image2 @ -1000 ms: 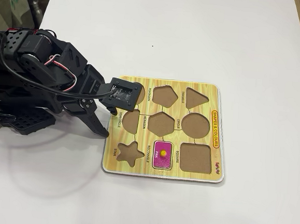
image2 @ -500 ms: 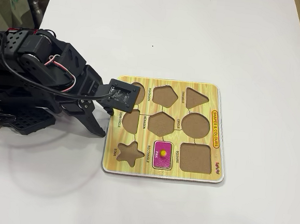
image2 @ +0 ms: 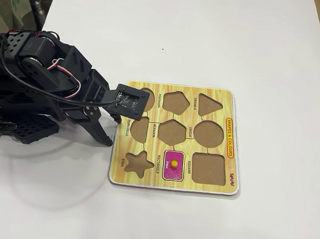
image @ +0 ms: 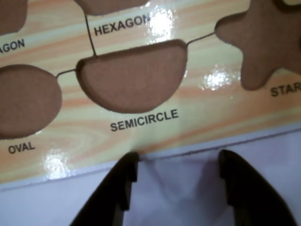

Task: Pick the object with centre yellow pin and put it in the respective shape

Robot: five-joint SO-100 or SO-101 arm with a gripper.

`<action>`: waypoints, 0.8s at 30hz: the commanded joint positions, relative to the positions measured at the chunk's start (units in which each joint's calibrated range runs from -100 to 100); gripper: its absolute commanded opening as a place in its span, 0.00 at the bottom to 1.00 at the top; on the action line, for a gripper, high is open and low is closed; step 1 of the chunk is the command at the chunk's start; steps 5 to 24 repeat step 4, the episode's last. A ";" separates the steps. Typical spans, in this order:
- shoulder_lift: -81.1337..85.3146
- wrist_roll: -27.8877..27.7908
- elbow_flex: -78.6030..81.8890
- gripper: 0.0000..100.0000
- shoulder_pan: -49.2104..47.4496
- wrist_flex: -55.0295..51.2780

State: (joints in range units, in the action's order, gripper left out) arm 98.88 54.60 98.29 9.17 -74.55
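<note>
Black gripper (image: 176, 162) with two spread fingers, holding nothing, hovers over bare white table (image2: 210, 40) just outside the left edge of one yellow shape board (image2: 178, 97) in the fixed view. One pink piece with yellow knob (image2: 173, 165) sits in the RECTANGLE cutout (image2: 174, 153), between star and square cutouts; eight other cutouts are empty

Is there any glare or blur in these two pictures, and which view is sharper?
Wrist view: white glare spots on the glossy board, near HEXAGON and beside the star cutout; the whole picture is slightly soft, and the open gripper is dark and blurred. Fixed view: sharper, evenly lit, no strong glare on the board; the arm casts faint shadows on the white table.
</note>
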 commanded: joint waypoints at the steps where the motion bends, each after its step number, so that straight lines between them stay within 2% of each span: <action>1: -0.39 -0.10 0.27 0.20 0.01 -0.99; 24: -0.39 -0.10 0.27 0.20 0.01 -0.99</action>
